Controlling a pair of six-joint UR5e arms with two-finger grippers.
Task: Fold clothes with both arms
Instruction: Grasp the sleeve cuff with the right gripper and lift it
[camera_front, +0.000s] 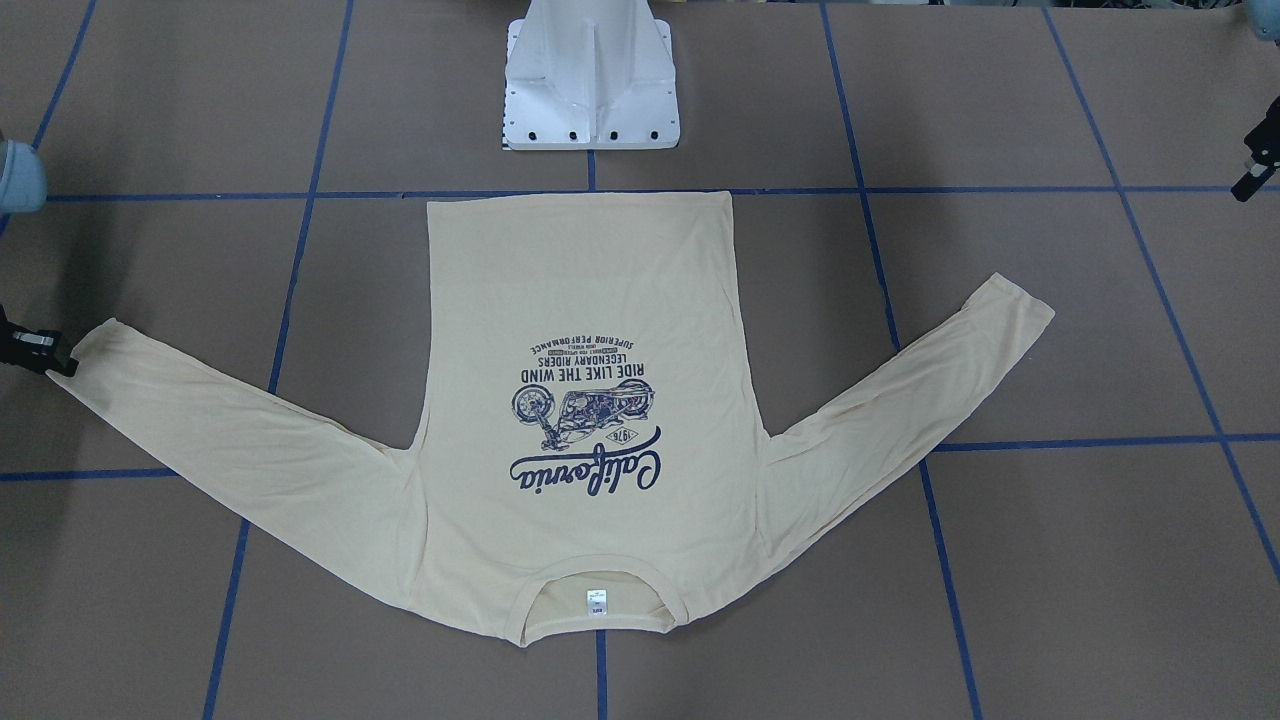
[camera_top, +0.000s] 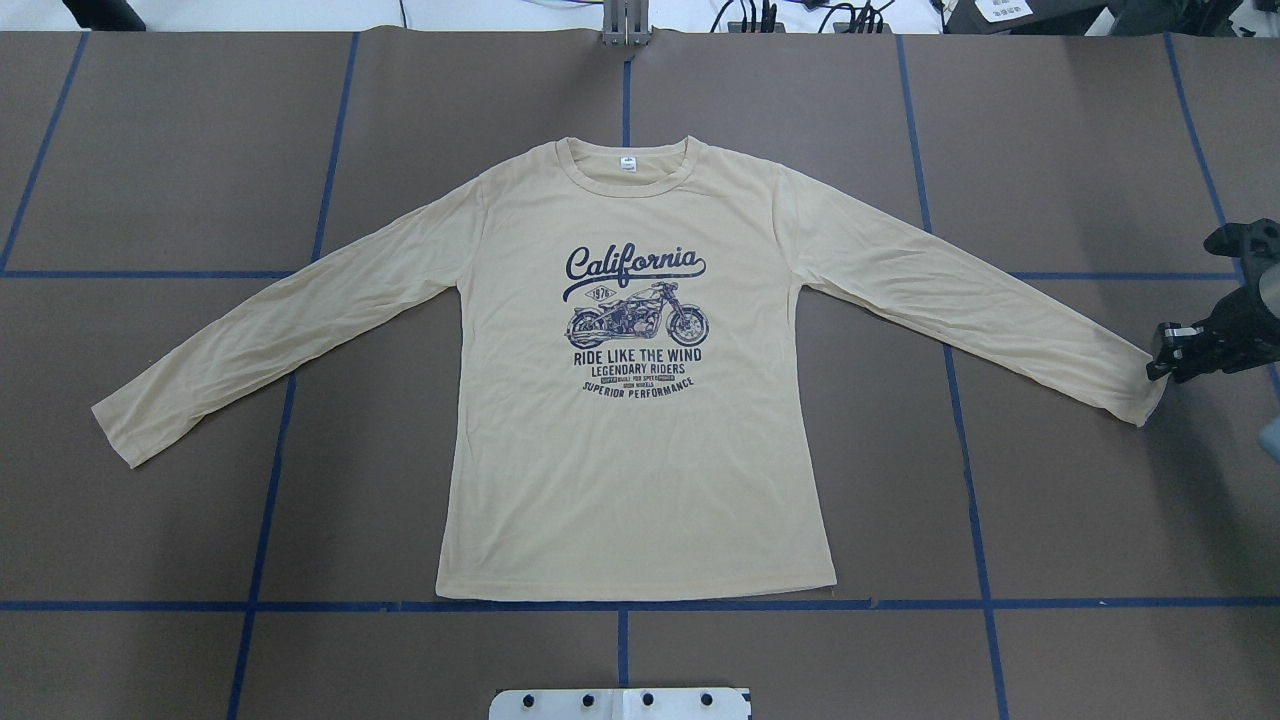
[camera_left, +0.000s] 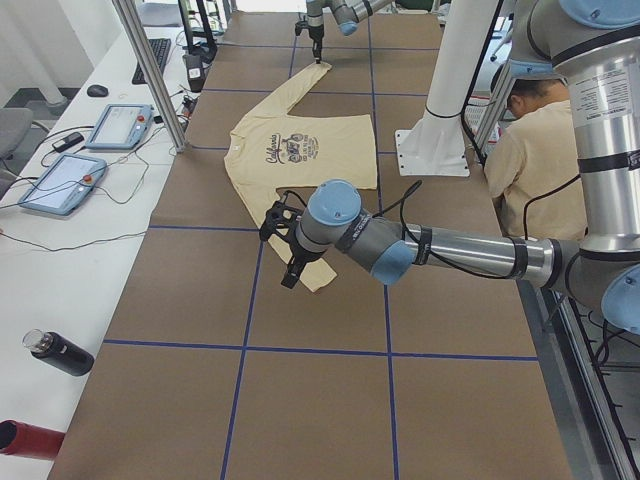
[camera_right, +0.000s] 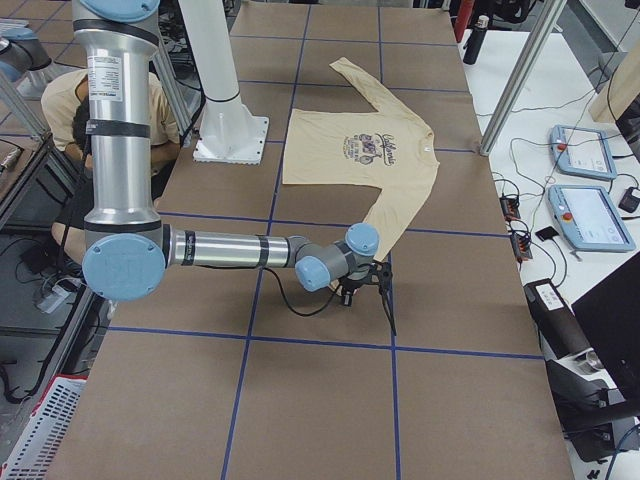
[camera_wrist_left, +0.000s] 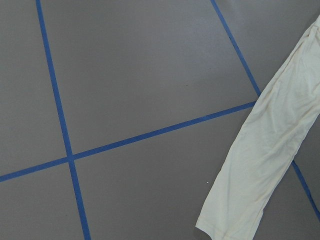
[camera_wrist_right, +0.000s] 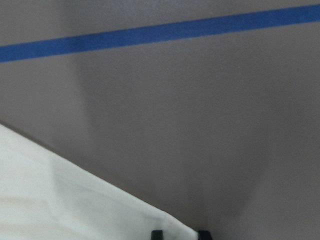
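The clothes are one cream long-sleeved T-shirt (camera_top: 640, 450) with a navy "California" motorcycle print. It lies flat and face up (camera_front: 590, 300), sleeves spread, its collar on the side away from the robot. My right gripper (camera_top: 1158, 368) sits low at the cuff of the right-hand sleeve (camera_front: 60, 358). In the right wrist view its two fingertips (camera_wrist_right: 157, 233) stand slightly apart around the sleeve corner (camera_wrist_right: 60, 200). My left gripper (camera_left: 285, 250) hovers over the other cuff. Only a black part of it (camera_front: 1250, 175) shows at the front view's edge, so I cannot tell its state. The left wrist view shows that sleeve (camera_wrist_left: 260, 165) lying loose.
The white pedestal base (camera_front: 590, 90) stands just behind the shirt's hem. Blue tape lines (camera_top: 620, 605) grid the brown table. A person (camera_left: 530, 150) sits beside the robot. Tablets (camera_left: 60, 180) and bottles (camera_left: 60, 352) lie on a side bench.
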